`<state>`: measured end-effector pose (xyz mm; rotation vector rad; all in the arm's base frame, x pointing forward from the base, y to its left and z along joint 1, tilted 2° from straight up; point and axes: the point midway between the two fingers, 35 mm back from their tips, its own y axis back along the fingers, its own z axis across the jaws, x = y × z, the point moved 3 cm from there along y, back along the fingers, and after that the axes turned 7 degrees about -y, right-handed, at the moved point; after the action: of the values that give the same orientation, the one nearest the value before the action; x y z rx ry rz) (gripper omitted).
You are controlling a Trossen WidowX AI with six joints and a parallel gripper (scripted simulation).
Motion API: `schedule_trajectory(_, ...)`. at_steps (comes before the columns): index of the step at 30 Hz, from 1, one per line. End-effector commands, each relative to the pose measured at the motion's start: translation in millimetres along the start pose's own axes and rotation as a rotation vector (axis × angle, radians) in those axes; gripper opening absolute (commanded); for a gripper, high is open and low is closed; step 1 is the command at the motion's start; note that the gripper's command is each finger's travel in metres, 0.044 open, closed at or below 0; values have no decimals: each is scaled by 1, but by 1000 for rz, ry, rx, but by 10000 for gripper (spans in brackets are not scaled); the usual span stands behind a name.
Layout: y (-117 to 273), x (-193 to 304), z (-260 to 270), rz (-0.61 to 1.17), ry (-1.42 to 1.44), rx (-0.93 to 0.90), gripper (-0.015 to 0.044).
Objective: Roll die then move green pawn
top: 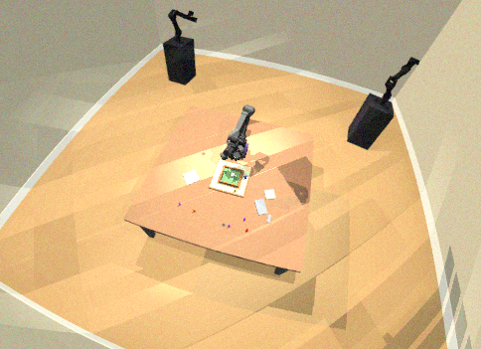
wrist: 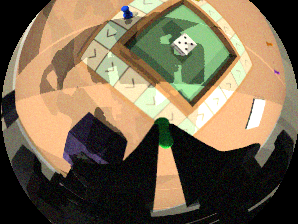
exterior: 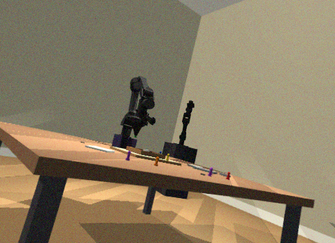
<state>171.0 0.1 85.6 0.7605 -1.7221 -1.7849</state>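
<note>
My gripper (wrist: 162, 128) (exterior: 136, 135) is shut on the green pawn (wrist: 162, 123), whose head and body show between the fingertips. The pawn is held above the table, near the board's edge in the wrist view. The die (wrist: 185, 44) (top: 233, 174) lies inside the green-floored tray (wrist: 154, 79), its top face showing several pips in the wrist view. The tray stands in the middle of the board (wrist: 132, 82) (top: 214, 184), whose track squares carry arrows. In the top view the arm hides the fingertips.
A blue pawn (wrist: 126, 12) (top: 245, 177) and a yellow pawn (top: 235, 191) (exterior: 167, 157) stand on the board. A purple box (wrist: 90, 142) (exterior: 118, 140) is beside the arm. White cards (top: 191, 177) (wrist: 255, 113) and purple, orange (exterior: 156, 161) and red (exterior: 228, 176) pawns lie around the table.
</note>
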Motion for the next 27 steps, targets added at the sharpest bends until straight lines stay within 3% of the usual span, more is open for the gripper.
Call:
schedule_trajectory(1, 23, 2, 1, -6, 2, 14, 0)
schedule_trajectory(7, 48, 6, 5, -6, 2, 14, 0)
schedule_trajectory(27, 32, -24, -54, -8, 0, 22, 0)
